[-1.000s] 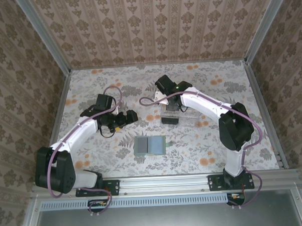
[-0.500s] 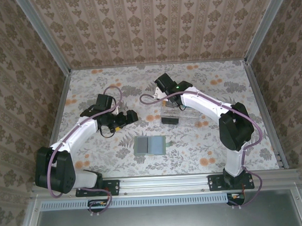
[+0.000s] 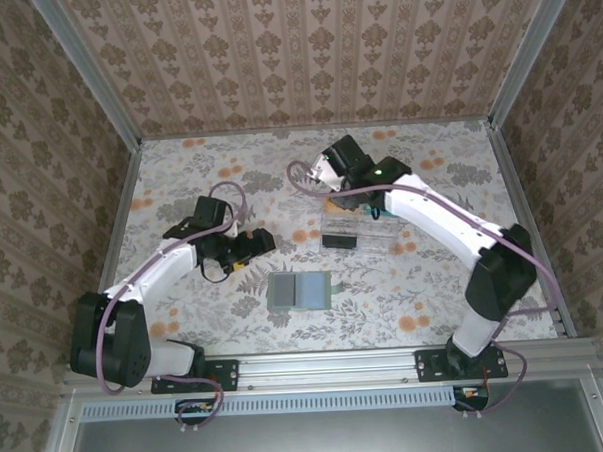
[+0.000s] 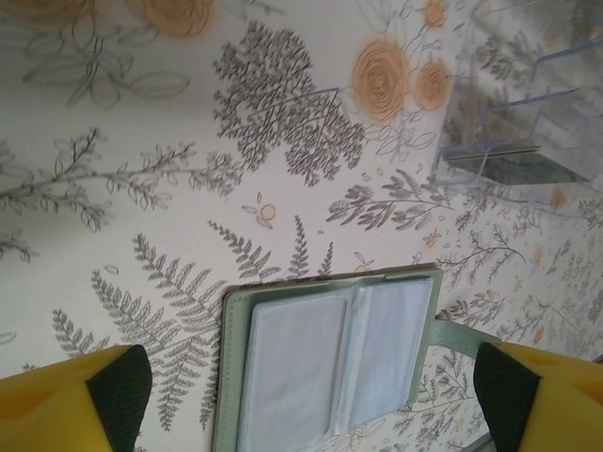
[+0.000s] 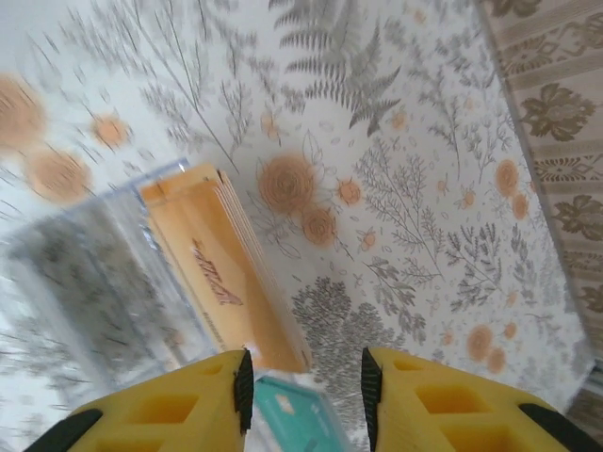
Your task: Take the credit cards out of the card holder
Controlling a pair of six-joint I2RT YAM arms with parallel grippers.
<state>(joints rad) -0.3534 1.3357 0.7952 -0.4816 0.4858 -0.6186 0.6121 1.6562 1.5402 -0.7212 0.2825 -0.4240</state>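
Note:
The card holder [image 3: 299, 290] lies open and flat on the flowered table, grey-green rim around pale blue-grey sleeves [image 4: 330, 358]. My left gripper [image 3: 254, 242] hovers to its left and above it, open wide [image 4: 311, 394], a fingertip past each side of the holder and touching nothing. My right gripper [image 3: 341, 174] is over the far left end of the clear tray [image 3: 382, 232]. Its jaws [image 5: 306, 386] stand apart with nothing clamped. A tan-orange credit card [image 5: 221, 268] stands on edge in the tray. A teal credit card [image 5: 301, 414] lies below the jaws, near the left finger.
A black block [image 3: 339, 240] sits in the tray's near left compartment. The tray's corner [image 4: 528, 141] lies beyond the holder in the left wrist view. Patterned walls and metal frame rails [image 3: 130, 193] enclose the table.
The right arm has risen and turned, lifting its gripper away from the tray. The left gripper has edged slightly toward the holder.

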